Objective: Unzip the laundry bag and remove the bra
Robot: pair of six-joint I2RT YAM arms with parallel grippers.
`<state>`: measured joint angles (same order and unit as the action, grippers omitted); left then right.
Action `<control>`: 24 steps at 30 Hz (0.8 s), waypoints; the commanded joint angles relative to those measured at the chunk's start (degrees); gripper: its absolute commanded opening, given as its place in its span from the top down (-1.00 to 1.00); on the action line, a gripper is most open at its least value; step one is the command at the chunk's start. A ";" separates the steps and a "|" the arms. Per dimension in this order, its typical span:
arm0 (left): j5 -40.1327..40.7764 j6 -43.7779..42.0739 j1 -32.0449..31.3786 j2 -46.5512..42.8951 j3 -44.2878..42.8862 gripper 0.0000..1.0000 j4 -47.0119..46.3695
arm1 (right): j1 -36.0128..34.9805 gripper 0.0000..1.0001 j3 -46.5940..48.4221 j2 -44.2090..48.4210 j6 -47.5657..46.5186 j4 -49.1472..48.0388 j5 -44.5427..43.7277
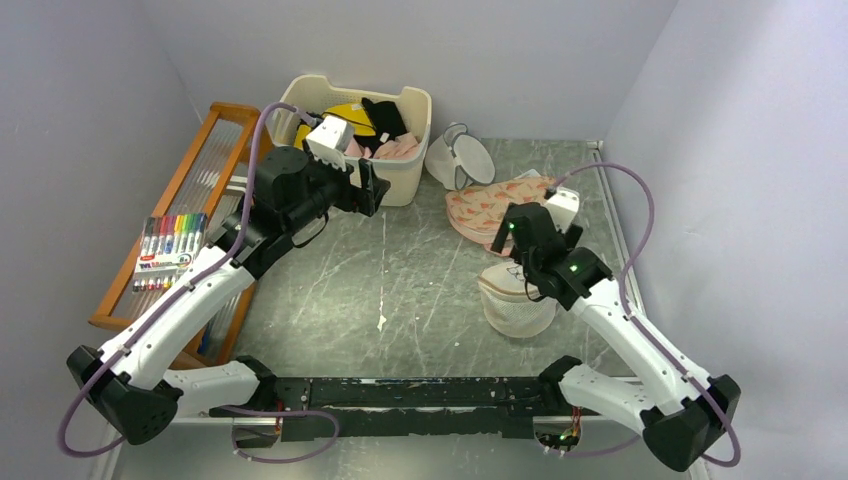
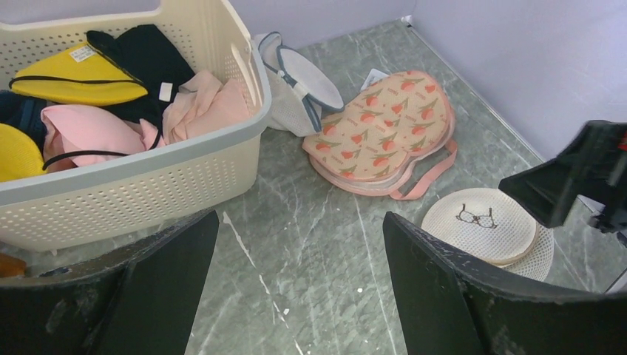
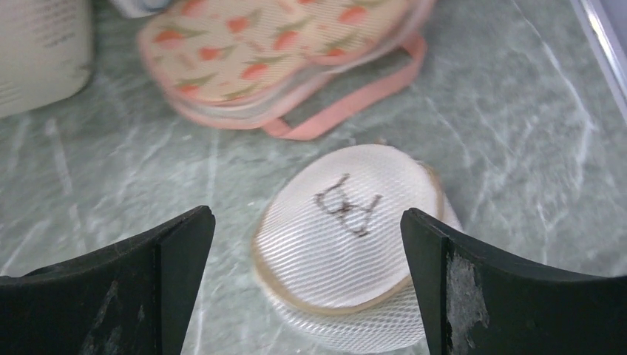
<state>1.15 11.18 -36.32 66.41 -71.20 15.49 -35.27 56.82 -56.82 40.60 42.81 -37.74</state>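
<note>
The laundry bag [image 1: 515,305] is a round white mesh drum with a cream zip rim and a black bra outline on its lid. It stands on the table at the right and looks shut. It also shows in the left wrist view [image 2: 484,225] and in the right wrist view [image 3: 347,244]. No bra shows outside it. My right gripper [image 1: 518,262] hovers just above the bag, open and empty, with the lid between its jaws in its own view [image 3: 307,214]. My left gripper [image 1: 372,190] is open and empty, raised next to the basket, far left of the bag [image 2: 301,218].
A cream basket [image 1: 400,180] of clothes stands at the back [image 2: 148,177]. A flat pink pouch with orange shapes [image 1: 490,210] lies just behind the bag [image 3: 273,44]. A plain mesh bag [image 1: 458,155] lies at the back. A wooden rack [image 1: 200,170] and a marker pack [image 1: 170,250] lie at the left.
</note>
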 commanded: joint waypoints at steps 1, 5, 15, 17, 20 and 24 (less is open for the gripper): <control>1.20 -0.22 -0.83 -1.26 -1.48 -0.87 -3.00 | 11.73 -0.99 -4.87 0.98 3.81 2.00 6.02; -1.04 0.12 -1.03 -1.10 -0.84 -0.87 -4.33 | 25.32 -0.99 -7.88 0.84 3.11 2.60 13.92; -9.18 0.37 -1.45 0.62 -0.13 -0.87 -6.67 | 29.73 -1.00 -17.90 0.39 1.94 -3.98 40.54; -9.77 0.33 -1.56 0.89 -0.04 -0.87 -6.88 | 28.53 -1.00 -20.17 -0.40 3.65 -7.80 49.35; -9.86 0.25 -1.65 1.41 0.01 -0.87 -6.95 | 19.96 -1.00 -21.61 0.23 9.51 -13.62 50.98; -10.02 0.25 -1.65 2.40 0.26 -0.87 -6.97 | 6.03 -1.00 -21.79 -1.67 15.97 -25.73 50.49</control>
<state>-6.79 11.20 -37.47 67.90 -71.18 10.90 -18.94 35.09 -57.17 48.88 32.21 5.85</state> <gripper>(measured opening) 0.937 0.996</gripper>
